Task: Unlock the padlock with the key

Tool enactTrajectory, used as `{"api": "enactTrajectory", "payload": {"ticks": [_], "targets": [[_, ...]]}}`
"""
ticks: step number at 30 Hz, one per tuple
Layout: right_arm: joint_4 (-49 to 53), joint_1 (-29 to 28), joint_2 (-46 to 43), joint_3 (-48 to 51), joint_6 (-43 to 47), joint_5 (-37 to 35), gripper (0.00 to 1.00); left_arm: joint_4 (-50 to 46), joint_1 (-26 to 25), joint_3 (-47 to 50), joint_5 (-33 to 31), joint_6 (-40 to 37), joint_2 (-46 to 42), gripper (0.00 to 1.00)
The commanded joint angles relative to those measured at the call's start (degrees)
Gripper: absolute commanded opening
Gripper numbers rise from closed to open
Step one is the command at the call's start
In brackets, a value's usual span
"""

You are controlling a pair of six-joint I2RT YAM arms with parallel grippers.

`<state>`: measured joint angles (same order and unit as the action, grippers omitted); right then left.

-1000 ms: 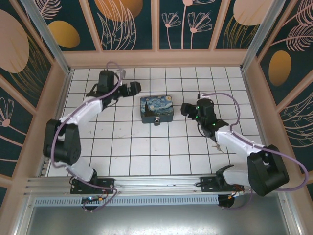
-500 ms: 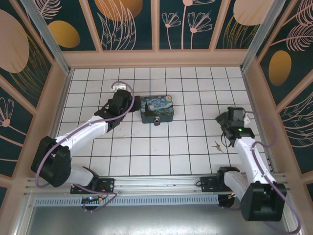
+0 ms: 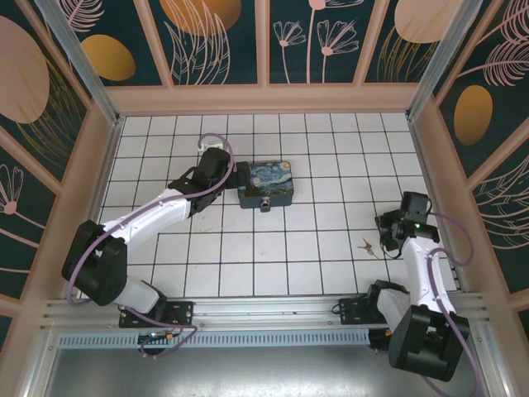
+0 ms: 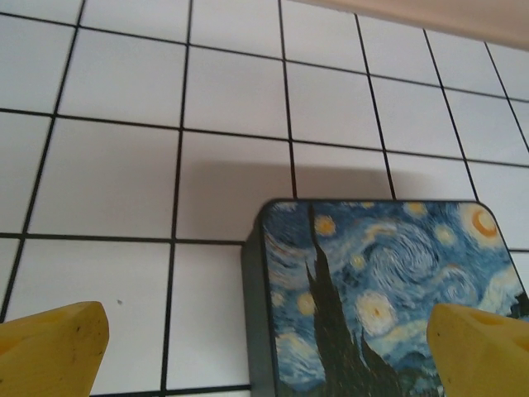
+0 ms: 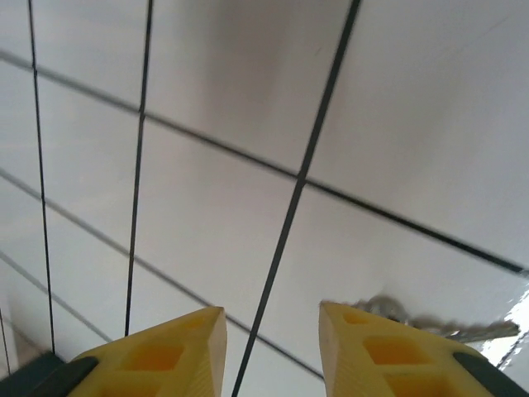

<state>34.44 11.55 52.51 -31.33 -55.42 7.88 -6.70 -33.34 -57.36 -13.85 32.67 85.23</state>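
Padlock [image 3: 265, 203] on the box's [image 3: 264, 184] near side. Key [image 3: 366, 245] well right of the box — right gripper [image 5: 273, 331] beside it, jaws slightly apart, empty. Left gripper [image 4: 264, 347] spread wide at the box's left end.

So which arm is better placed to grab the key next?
Right. The right gripper hangs just beside the key on the tiles. The left gripper is across the table, open at the blue box.
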Motion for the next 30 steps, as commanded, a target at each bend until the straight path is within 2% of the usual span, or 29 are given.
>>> {"api": "enactTrajectory", "payload": {"ticks": [1, 5, 12, 19, 30], "targets": [[3.1, -5.6, 1.6, -0.3, 1.5, -1.0, 0.35, -2.1, 0.0, 0.9, 1.0, -0.6, -2.4, 0.99], [4.2, -9.8, 4.9, -0.4, 2.3, -3.9, 0.33, -3.2, 0.1, -1.1, 1.5, -1.2, -2.7, 0.98], [9.1, -9.9, 3.5, -1.8, 5.8, -14.9, 0.31, -4.7, 0.1, -2.7, -0.3, -2.6, -3.2, 0.99], [4.2, -9.6, 7.4, 0.9, 9.0, -10.3, 0.28, -4.8, 0.1, -2.2, -0.1, -2.2, -4.0, 0.99], [4.2, -9.7, 8.3, 1.3, 9.2, -10.5, 0.23, -3.1, 0.1, -1.4, 0.2, -2.0, -4.3, 0.99]]}}
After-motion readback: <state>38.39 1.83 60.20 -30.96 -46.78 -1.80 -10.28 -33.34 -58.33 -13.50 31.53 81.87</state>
